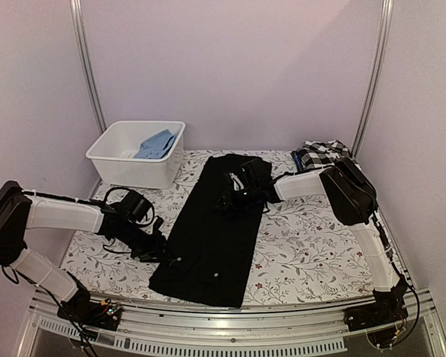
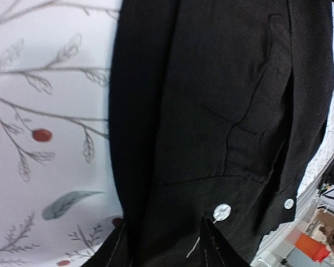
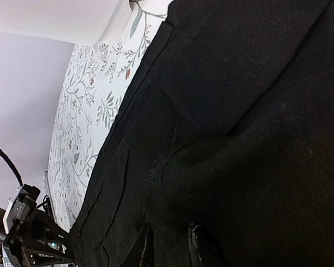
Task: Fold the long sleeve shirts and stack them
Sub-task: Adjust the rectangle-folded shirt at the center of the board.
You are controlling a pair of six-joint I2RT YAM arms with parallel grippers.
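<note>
Now the black shirt (image 1: 208, 245) is lying lengthwise down the middle of the desk (image 1: 305, 238). Near its far end the right end effector (image 3: 168, 247) is pinching bunched cloth, nearly closed. The left end effector (image 2: 167, 245) is at the shirt's left edge, toward its near end, half open; I cannot tell whether it is gripping. Both should be lifting evenly, keeping the fold straight.

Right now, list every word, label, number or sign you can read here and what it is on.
None can be read. The black shirt, checked shirt, white bin and floral table cover show no lettering; the orange thing in the left wrist view is too blurred.
</note>
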